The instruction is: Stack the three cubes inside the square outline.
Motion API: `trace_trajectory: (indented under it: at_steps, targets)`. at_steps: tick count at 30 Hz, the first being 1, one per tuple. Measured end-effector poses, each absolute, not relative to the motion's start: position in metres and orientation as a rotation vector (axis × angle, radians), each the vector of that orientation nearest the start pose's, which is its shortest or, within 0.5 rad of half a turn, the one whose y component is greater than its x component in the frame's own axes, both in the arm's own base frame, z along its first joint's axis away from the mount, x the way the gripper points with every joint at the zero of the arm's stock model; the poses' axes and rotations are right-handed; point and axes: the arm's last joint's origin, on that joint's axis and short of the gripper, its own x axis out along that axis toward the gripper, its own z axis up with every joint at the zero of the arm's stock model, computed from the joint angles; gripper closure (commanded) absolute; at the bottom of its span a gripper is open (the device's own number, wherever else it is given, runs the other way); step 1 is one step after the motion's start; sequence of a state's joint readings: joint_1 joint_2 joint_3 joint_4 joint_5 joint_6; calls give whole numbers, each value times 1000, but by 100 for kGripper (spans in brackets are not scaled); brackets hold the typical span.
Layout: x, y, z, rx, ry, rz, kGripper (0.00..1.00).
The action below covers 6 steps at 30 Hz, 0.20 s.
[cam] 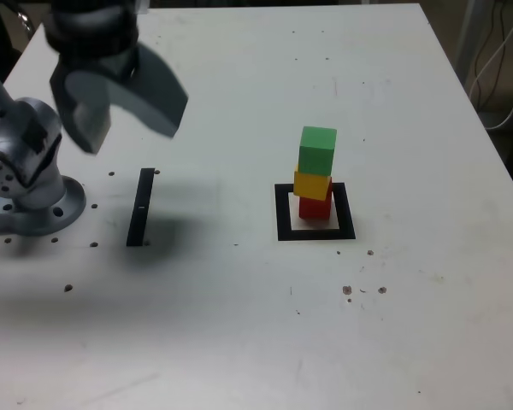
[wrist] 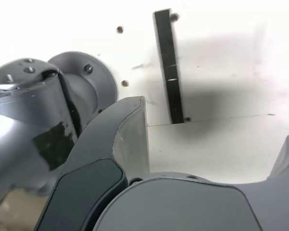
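Seeing my gripper (cam: 124,107) gaping wide and empty near the arm's base, I judge the light, rigid green (cam: 317,150)-yellow (cam: 312,184)-red (cam: 315,206) tower in the square outline (cam: 283,213) tippy, best pinched by flat sides

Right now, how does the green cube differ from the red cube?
The green cube sits at the top of the stack, resting on the yellow cube; the red cube is at the bottom, on the white centre of the square outline. The green cube shows its top face and sides; the red cube is partly hidden under the yellow one. Colour differs, green against red. They look alike in size and shape.
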<state>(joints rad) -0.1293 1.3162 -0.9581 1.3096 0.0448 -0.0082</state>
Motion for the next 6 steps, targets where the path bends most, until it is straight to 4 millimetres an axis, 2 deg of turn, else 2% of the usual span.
trace_trajectory:
  at_steps: [3,6]
  targets:
    - [116,-14,280,123,1690,-64,0]
    - [118,-14,271,117,1702,-70,1]
